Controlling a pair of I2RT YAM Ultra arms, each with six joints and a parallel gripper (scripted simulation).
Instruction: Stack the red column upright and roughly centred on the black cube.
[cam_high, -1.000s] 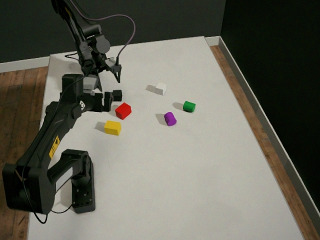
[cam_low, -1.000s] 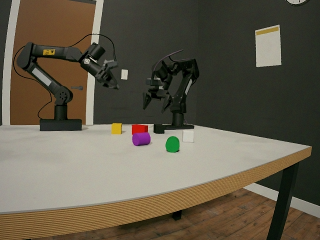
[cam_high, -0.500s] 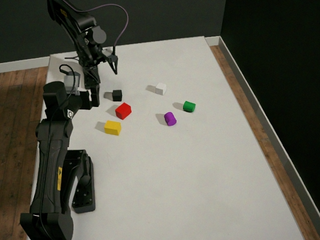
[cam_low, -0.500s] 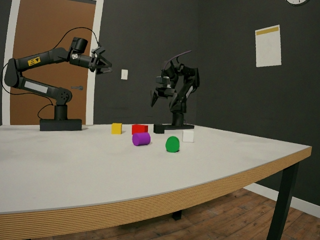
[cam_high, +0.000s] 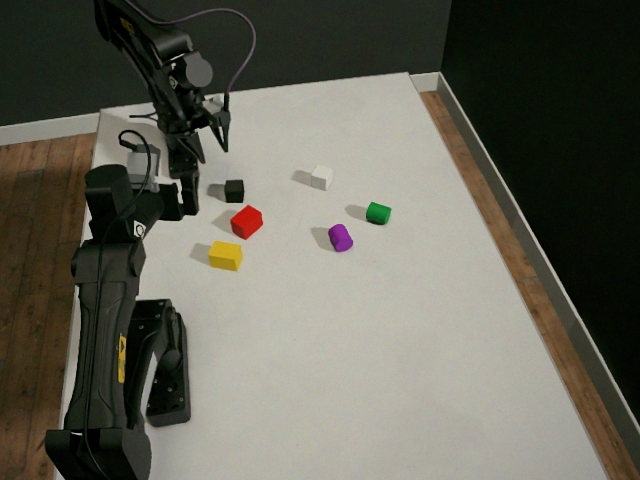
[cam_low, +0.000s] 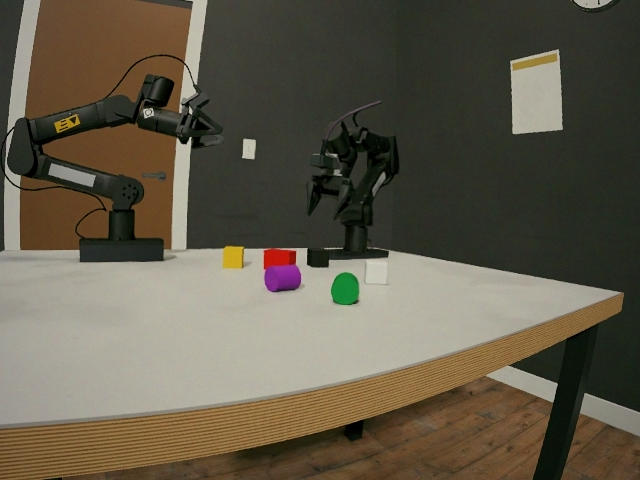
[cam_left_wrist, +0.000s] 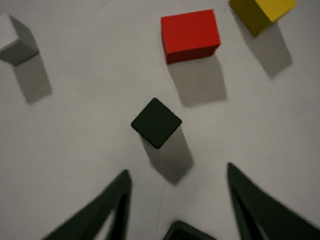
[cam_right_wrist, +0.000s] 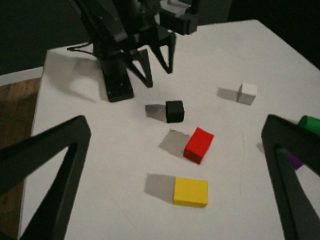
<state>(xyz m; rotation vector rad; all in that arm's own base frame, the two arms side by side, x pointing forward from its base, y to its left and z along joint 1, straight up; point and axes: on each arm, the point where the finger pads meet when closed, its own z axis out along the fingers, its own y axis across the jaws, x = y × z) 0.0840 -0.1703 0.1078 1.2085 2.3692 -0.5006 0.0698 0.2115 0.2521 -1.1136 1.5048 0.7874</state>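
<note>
The red column lies on its side on the white table, also shown in the left wrist view and the right wrist view. The black cube sits just behind it, a small gap apart, and shows in the left wrist view. My left gripper hangs above and just behind the black cube, fingers apart with nothing between them. My right gripper is raised high over the table's left part, wide open and empty.
A yellow block lies in front of the red column. A white cube, a purple cylinder and a green cylinder lie further right. The right arm's base stands at the near left edge.
</note>
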